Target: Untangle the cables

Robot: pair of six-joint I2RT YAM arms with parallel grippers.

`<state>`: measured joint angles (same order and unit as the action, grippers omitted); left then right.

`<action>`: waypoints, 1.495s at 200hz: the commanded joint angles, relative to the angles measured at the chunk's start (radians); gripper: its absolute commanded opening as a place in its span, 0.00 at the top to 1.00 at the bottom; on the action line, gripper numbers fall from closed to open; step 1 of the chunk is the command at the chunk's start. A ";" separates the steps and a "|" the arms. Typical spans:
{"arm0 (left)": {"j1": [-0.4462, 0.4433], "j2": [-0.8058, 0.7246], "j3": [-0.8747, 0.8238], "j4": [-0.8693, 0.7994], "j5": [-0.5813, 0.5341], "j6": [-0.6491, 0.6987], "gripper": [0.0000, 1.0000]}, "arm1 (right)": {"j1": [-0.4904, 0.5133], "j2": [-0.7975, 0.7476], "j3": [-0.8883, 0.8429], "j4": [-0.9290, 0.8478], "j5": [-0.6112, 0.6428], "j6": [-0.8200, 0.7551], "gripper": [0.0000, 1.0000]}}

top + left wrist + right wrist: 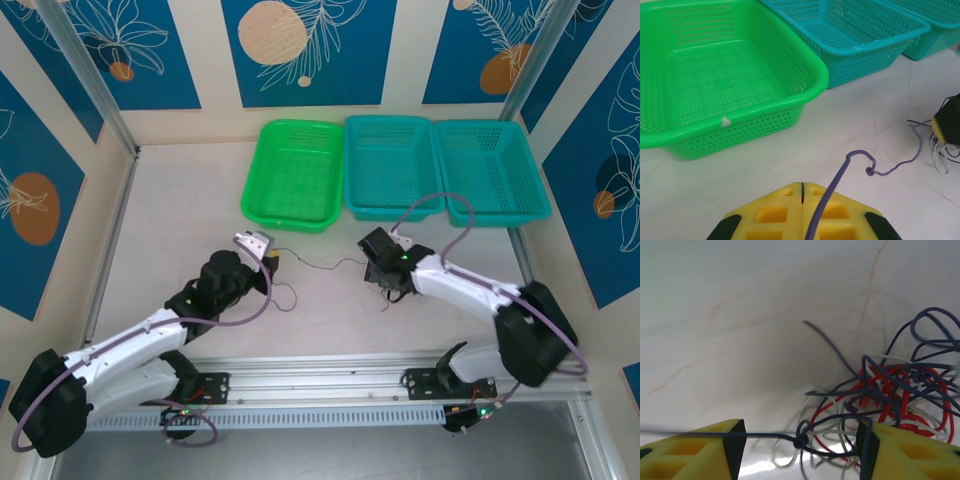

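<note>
The cables (pixel 890 390) are a small tangle of thin black, red and white wires on the pale table, also visible under the right gripper (pixel 390 292) in the top view. My right gripper (pixel 800 447) stands open astride the tangle's edge, with a knotted black strand (pixel 800 441) between its yellow fingers (pixel 725 450). One black cable (pixel 320 264) runs left from the tangle to my left gripper (pixel 271 260). The left gripper (pixel 802 186) is shut. That cable (pixel 840 175) rises over its right finger and curls toward the tangle (pixel 940 150).
A green basket (pixel 293 175) and two teal baskets (pixel 392 165) (pixel 490 170) stand side by side along the back wall. In the left wrist view the green basket (pixel 730 85) lies just ahead. A loose loop of wire (pixel 285 296) lies near the left arm.
</note>
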<state>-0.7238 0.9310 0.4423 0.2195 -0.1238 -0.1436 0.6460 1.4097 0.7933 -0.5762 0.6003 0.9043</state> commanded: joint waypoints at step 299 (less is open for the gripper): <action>0.231 0.380 0.955 -0.217 0.144 0.114 1.00 | -0.306 -0.738 -0.149 -0.018 -0.657 0.005 0.08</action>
<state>-0.5102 1.1473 1.2449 -0.0017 -0.0101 -0.1562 0.3424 0.6533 0.6098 -0.5705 0.0189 0.9195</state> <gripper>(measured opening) 0.044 0.925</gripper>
